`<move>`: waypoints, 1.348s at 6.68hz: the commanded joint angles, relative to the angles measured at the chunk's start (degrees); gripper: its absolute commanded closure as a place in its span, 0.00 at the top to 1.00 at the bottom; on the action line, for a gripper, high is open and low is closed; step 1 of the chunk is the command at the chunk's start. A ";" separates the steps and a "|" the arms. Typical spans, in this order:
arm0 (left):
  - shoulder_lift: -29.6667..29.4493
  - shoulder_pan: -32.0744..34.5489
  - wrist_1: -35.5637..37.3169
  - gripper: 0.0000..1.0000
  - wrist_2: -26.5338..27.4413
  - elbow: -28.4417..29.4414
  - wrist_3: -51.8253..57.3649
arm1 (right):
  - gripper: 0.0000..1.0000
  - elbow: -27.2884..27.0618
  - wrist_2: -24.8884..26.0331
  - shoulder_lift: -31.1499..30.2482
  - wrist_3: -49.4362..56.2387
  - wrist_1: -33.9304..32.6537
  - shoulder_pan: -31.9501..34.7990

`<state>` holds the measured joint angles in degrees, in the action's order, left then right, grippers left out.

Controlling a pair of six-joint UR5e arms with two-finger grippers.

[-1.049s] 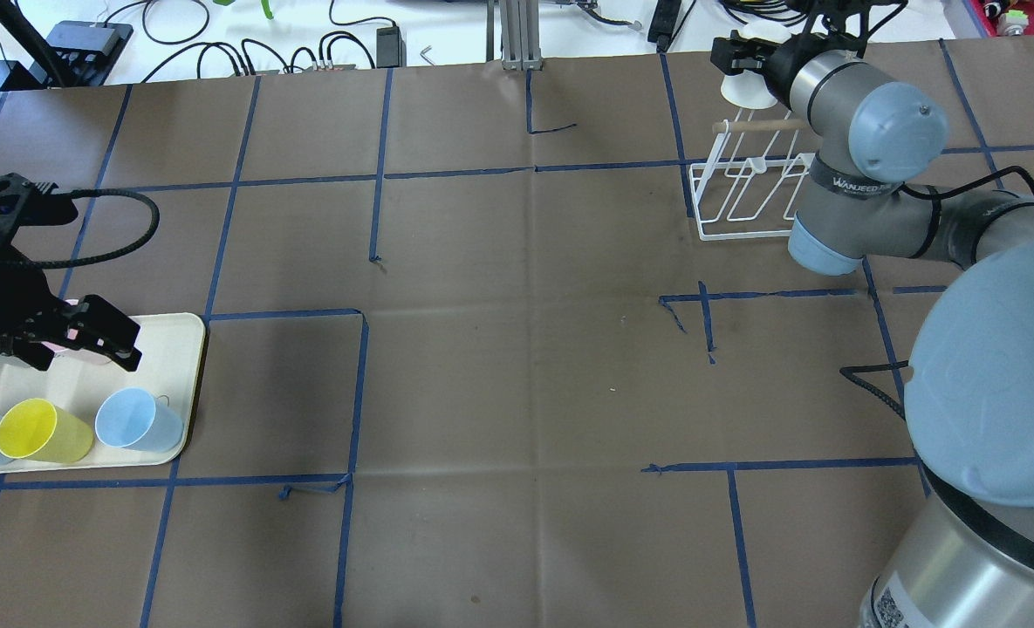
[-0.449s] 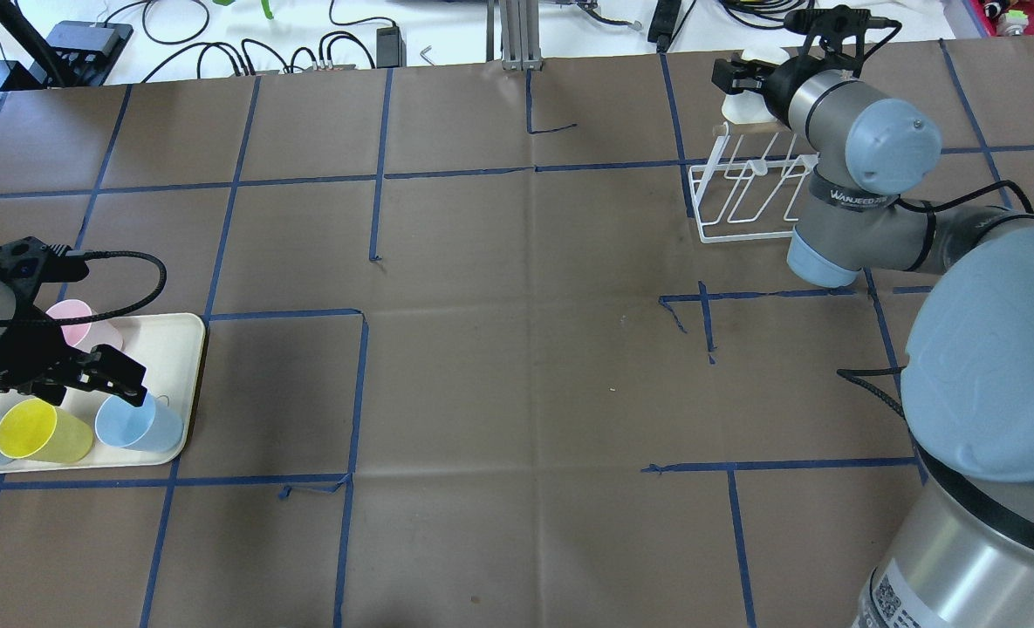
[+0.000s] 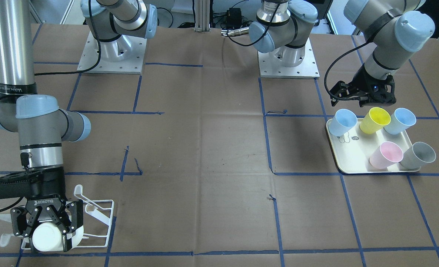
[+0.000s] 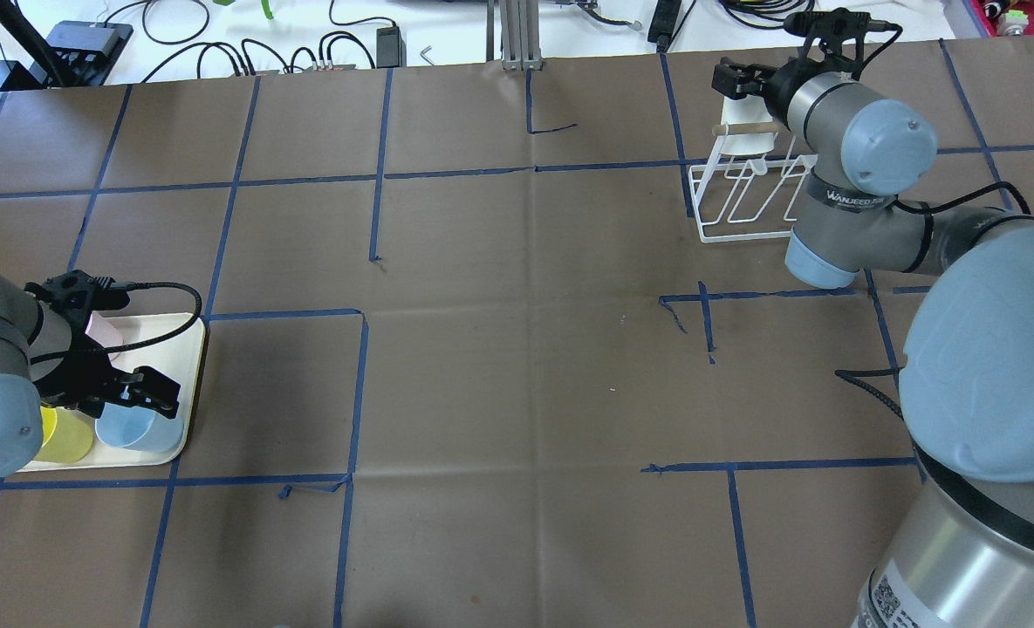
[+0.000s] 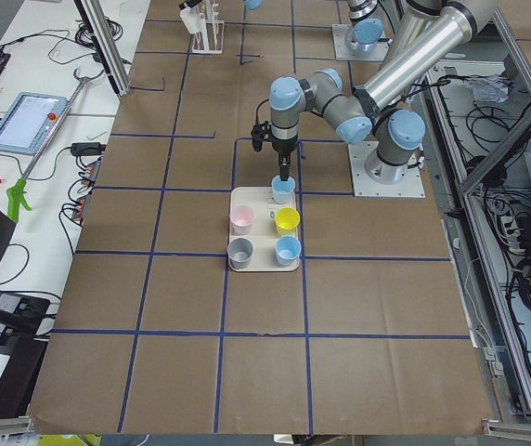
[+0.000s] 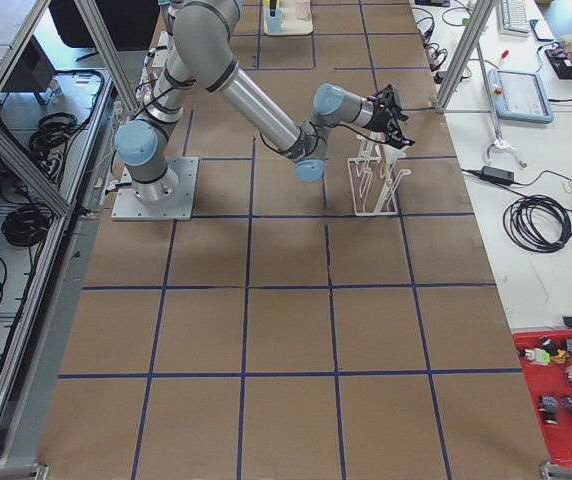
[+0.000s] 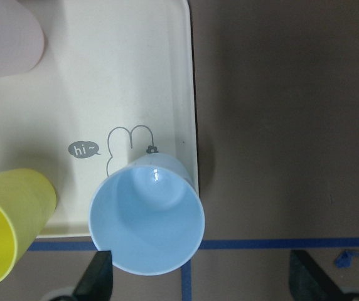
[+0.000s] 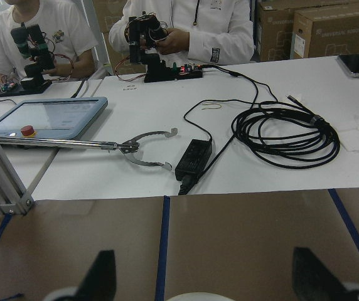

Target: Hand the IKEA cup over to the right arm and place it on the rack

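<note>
Tray (image 3: pixel 347 157) at the desk's (image 3: pixel 204 155) left end carries five cups: grey (image 3: pixel 419 155), pink (image 3: pixel 386 155), yellow (image 3: pixel 375 120) and two light blue. Left gripper (image 4: pixel 133 392) hangs over the light blue corner cup (image 7: pixel 147 221), jaws spread wide to either side of its rim, gripping nothing. Far end: right gripper (image 3: pixel 49 226), jaws open around the white IKEA cup (image 3: pixel 48 236), releases it at the white wire rack (image 4: pixel 748 196) beside the wooden dowel (image 4: pixel 746 128). Operators sit beyond the desk edge.
</note>
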<state>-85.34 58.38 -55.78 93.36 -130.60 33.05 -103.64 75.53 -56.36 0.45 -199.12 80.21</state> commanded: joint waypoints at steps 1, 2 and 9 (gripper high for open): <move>-4.03 -0.11 9.25 0.98 0.42 -3.60 0.17 | 1.00 0.63 0.15 -1.63 0.16 0.05 0.47; -3.96 -0.03 8.94 0.99 0.68 -3.61 0.26 | 1.00 0.72 0.06 -4.08 0.08 0.22 0.91; 1.48 0.15 -4.18 0.00 0.51 7.67 2.11 | 1.00 -12.15 -1.87 -28.06 -19.02 8.83 7.77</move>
<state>-85.50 58.40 -53.22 94.02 -128.26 35.12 -111.39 73.81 -79.18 -11.28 -191.53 87.29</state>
